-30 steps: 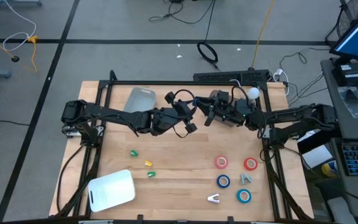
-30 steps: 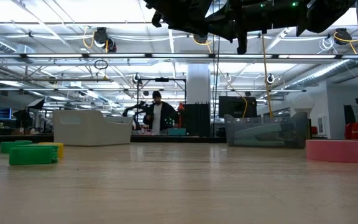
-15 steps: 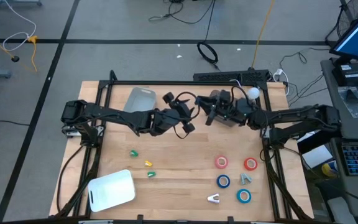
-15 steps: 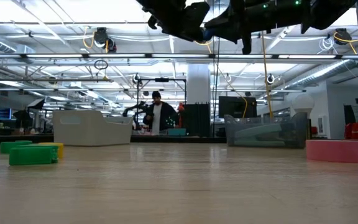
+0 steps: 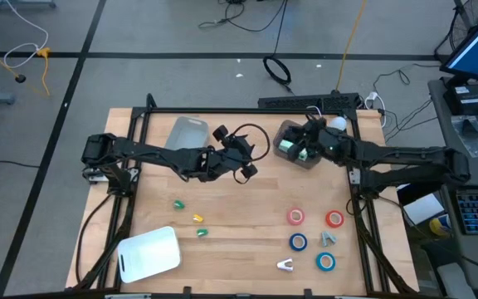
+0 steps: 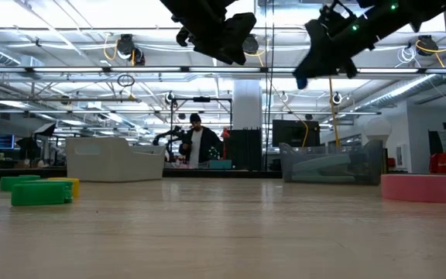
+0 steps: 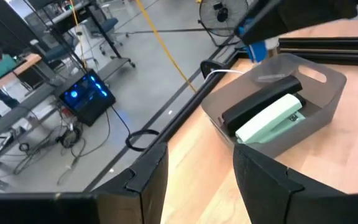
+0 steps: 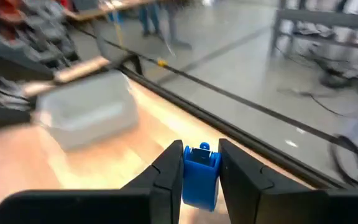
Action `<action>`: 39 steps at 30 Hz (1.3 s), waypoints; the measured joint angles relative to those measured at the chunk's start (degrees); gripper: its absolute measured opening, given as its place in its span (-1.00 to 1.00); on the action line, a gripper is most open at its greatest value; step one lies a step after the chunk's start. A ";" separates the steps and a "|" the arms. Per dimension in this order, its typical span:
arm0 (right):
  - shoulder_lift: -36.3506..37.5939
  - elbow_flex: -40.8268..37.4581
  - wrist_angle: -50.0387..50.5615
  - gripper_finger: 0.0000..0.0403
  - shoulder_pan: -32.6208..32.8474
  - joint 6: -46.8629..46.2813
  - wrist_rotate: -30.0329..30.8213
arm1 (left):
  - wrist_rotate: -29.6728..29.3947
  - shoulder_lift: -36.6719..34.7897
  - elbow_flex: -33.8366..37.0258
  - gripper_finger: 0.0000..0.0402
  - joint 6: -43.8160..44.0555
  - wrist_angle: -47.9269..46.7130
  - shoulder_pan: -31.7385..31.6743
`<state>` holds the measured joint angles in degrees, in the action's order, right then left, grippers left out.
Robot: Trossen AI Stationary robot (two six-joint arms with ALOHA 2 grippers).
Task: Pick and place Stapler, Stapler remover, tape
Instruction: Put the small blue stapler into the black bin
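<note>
The right gripper (image 8: 201,163) pinches a small blue plastic piece (image 8: 201,174) above the clear grey bin (image 5: 297,145) at the table's one o'clock, which holds a pale green and black stapler (image 7: 269,115). The left gripper (image 7: 197,174), fingers spread and empty, hovers near twelve o'clock. Red and blue tape rolls (image 5: 295,217) lie at four o'clock.

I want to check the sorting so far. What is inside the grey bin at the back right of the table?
In the grey bin lie a black stapler and a pale green stapler, side by side. The bin floor under them is covered, so anything smaller there cannot be seen.
</note>
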<state>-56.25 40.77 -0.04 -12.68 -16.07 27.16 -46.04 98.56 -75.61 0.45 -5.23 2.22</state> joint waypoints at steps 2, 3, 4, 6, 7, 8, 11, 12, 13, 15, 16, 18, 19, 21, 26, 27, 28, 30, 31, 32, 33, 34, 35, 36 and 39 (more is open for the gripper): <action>0.96 0.00 4.79 -0.63 -0.76 -1.01 0.18 | 0.63 0.00 0.00 -0.09 0.12 0.06 0.00; 1.30 0.00 6.83 -0.63 -1.05 -1.61 0.17 | 1.18 0.00 0.00 -0.09 0.16 0.12 0.00; 1.57 0.00 9.09 -0.63 -1.29 -2.37 0.16 | 1.57 0.00 0.00 -0.09 0.29 0.05 0.00; 1.89 0.00 13.58 -0.63 -1.67 -4.07 0.23 | 2.32 0.00 -0.02 -0.09 0.57 0.02 0.00; 1.98 0.00 15.96 -0.63 -1.86 -5.15 0.25 | 2.55 0.00 0.00 -0.09 0.85 0.04 0.00; 1.99 0.00 18.33 -0.63 -2.05 -6.46 0.26 | 2.56 0.00 0.00 -0.09 1.27 0.04 0.00; 1.99 0.00 25.11 -0.63 -2.43 -10.15 0.11 | 2.60 0.00 0.00 -0.09 2.11 -0.19 0.00; 1.99 0.00 27.23 -0.63 -2.47 -11.39 0.08 | 2.60 0.00 0.00 -0.09 2.44 -0.22 0.00; 1.99 0.00 29.12 -0.63 -2.48 -12.51 -0.03 | 2.61 0.00 0.00 -0.09 2.79 -0.23 0.00; 1.99 0.00 32.26 -0.63 -2.48 -14.67 -0.21 | 2.65 0.00 0.00 -0.09 3.10 -0.26 0.00; 1.99 0.00 33.73 -0.62 -2.48 -15.58 -0.26 | 2.69 0.00 0.00 -0.09 3.10 -0.26 0.00; 1.99 0.00 35.93 -0.62 -2.45 -16.84 -0.31 | 2.69 0.00 0.00 -0.09 3.10 -0.26 0.00; 1.99 0.00 36.92 -0.62 -2.45 -17.42 -0.33 | 2.69 0.00 0.00 -0.09 3.10 -0.26 0.00; 1.99 -0.04 38.33 -0.62 -2.45 -17.95 -0.33 | 2.69 0.00 0.00 -0.09 3.10 -0.26 0.00; 1.94 -2.62 36.67 -0.61 -2.45 -19.29 -0.39 | 2.70 0.00 0.00 -0.09 3.27 -0.26 0.00; 1.87 -3.49 35.97 -0.61 -2.45 -19.69 -0.52 | 2.71 0.00 0.00 -0.09 3.43 -0.26 0.00; 1.83 -4.36 35.22 -0.61 -2.45 -20.13 -1.19 | 2.69 0.00 0.00 -0.09 3.63 -0.26 0.00; 1.81 -5.98 33.25 -0.61 -2.48 -20.58 -1.75 | 2.71 0.00 0.00 -0.09 3.77 -0.26 0.00; 1.81 -6.64 31.91 -0.60 -2.48 -20.60 -1.77 | 2.71 0.00 0.00 -0.09 3.77 -0.26 0.00; 1.81 -7.25 30.80 -0.60 -2.48 -20.71 -1.76 | 2.71 0.00 0.00 -0.09 3.65 -0.26 0.00; 1.81 -7.77 30.07 -0.60 -2.48 -20.79 -1.77 | 2.69 0.00 0.00 -0.09 3.04 -0.28 0.00; 1.81 -8.09 29.89 -0.60 -2.48 -20.80 -1.79 | 2.69 0.00 0.00 -0.09 2.65 -0.39 0.00; 1.81 -8.25 29.90 -0.60 -2.48 -20.82 -1.81 | 2.69 0.00 0.00 -0.09 2.69 -0.63 0.15; 1.74 -8.40 29.80 -0.60 -2.48 -20.82 -1.86 | 2.69 0.00 0.00 -0.09 3.02 -0.86 0.28; 1.55 -8.90 30.16 -0.60 -2.48 -20.83 -1.93 | 2.80 0.00 0.00 -0.09 6.31 -1.20 0.68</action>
<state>-54.70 31.87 30.11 -15.16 -36.90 25.23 -43.24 98.56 -75.61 6.77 -6.43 2.90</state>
